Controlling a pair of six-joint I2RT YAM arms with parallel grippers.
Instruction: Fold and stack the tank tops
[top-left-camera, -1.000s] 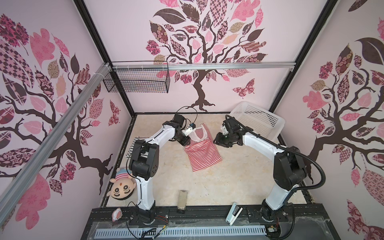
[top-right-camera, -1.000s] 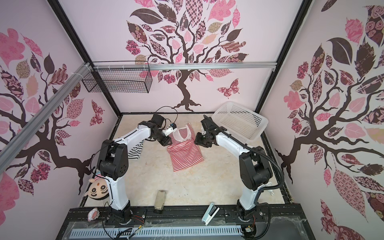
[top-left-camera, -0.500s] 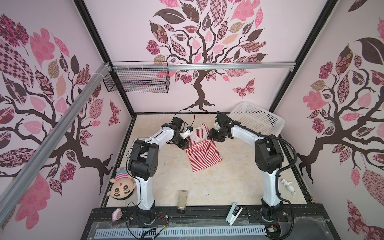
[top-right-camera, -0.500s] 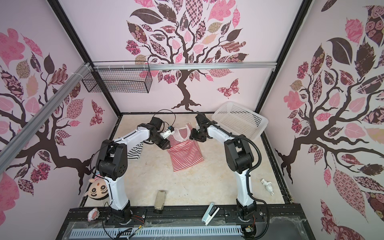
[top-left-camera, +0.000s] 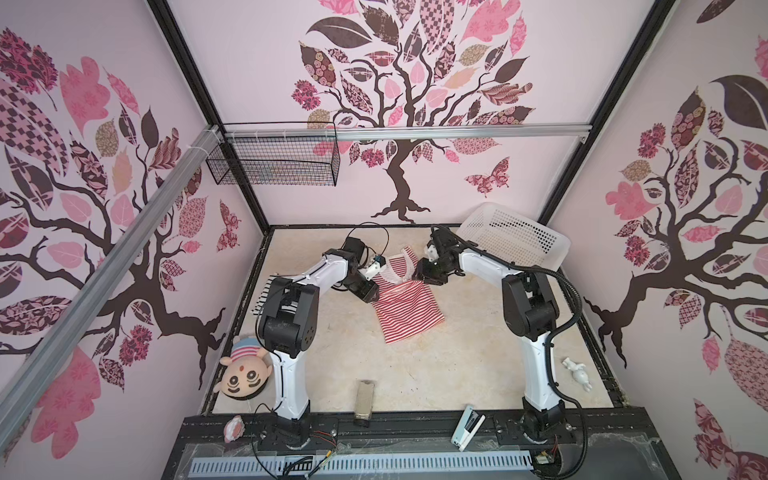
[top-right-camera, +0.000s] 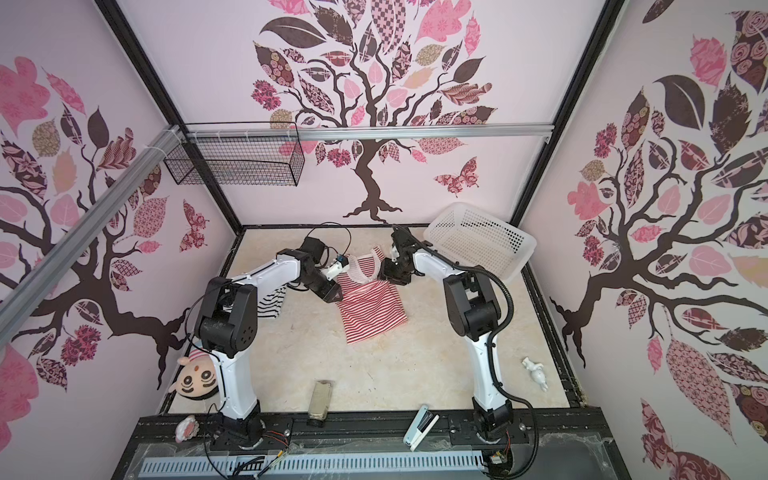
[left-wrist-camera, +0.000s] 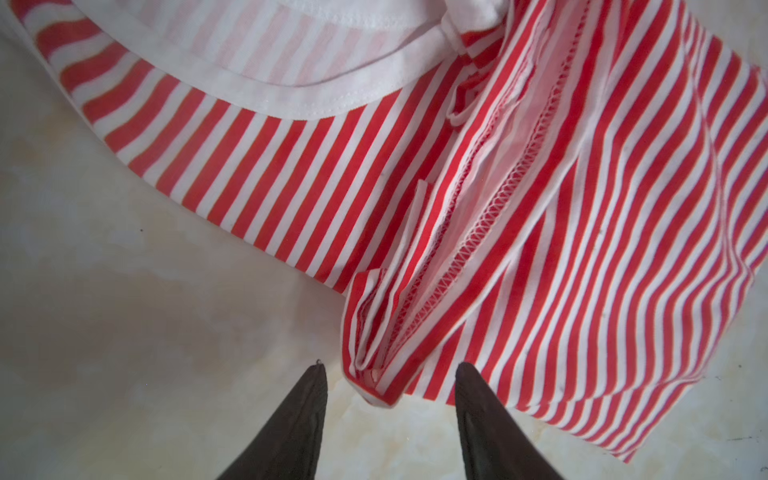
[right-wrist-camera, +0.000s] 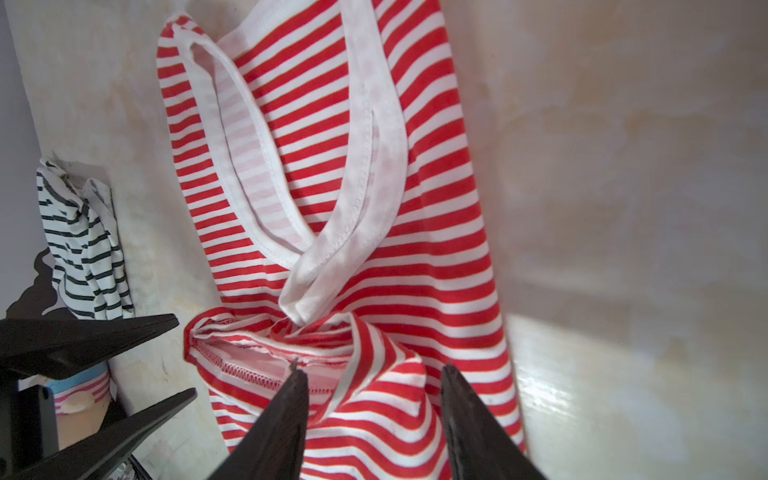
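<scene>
The left claw hangs with jaws parted and empty, a doubled-over corner of the red-and-white tank top just ahead of its tips. The right claw, likewise spread and holding nothing, hovers over the bunched opposite edge. The soft striped knit lies mid-counter, its long axis running from the white-trimmed straps near the back wall toward the front, about equally near both arms. The black-and-white tank top lies crumpled by the left arm.

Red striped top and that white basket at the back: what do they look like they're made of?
Red-and-white tank top: soft knit fabric, probably cotton jersey, matte; it creases limply and shows a zigzag-stitched seam. White basket: looks like rigid moulded plastic, slightly glossy, its walls an even lattice of small holes.
</scene>
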